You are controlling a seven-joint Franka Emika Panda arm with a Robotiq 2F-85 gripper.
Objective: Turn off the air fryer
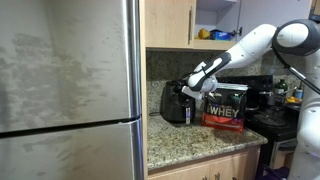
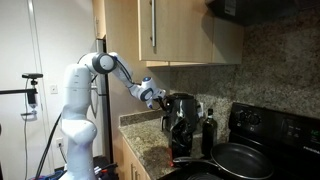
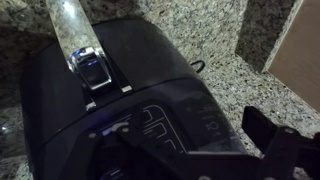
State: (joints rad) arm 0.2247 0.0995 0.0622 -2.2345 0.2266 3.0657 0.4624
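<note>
Air fryer (image 1: 176,105) is seen on the granite counter (image 1: 200,142), backed against the wall, between the fridge (image 1: 65,80) and the WHEY bag (image 1: 226,108); it stands just beside the bag.

Gripper (image 1: 195,86) is held at the fryer's upper front, close before it. Contact is not shown in either exterior view.

In the wrist view the fryer's front fills much of the frame. The chrome handle (image 3: 80,45) lies at upper left and the control panel (image 3: 160,122) at centre. A faint lit spot is noted on the panel, so the unit is judged not yet switched off.

Gripper parts show as dark blurred shapes along the bottom and right edge of the wrist view. The jaws are fully apart. Nothing is seen held.

Step in hand, as judged: final approach to the panel, press not yet made.

Next move, as judged:
- One fingertip must be lined up with the power button; which key that is cannot be read.
- A short, light press is called for.
- The neighbouring keys are close, so a stray touch is to be avoided.
</note>
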